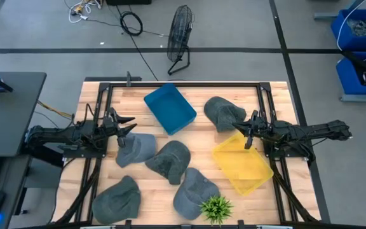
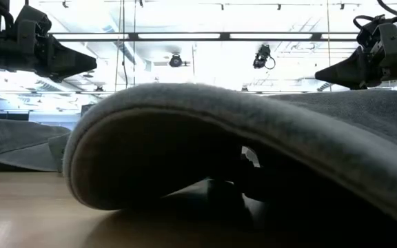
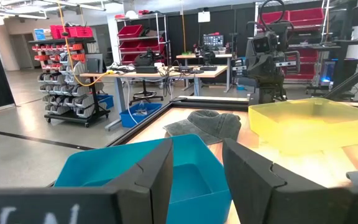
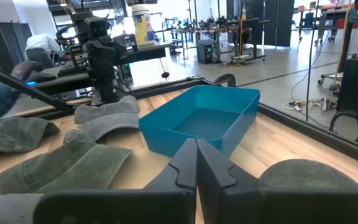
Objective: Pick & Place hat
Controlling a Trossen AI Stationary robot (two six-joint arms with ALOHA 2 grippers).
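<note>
No text, label, brand, number or sign can be read in any view. The left wrist view shows pale, blurred marks on the dark body of the left arm (image 3: 36, 211), too soft to make out. In the right wrist view, a white container (image 4: 142, 23) in the room carries a label too small to read.
</note>
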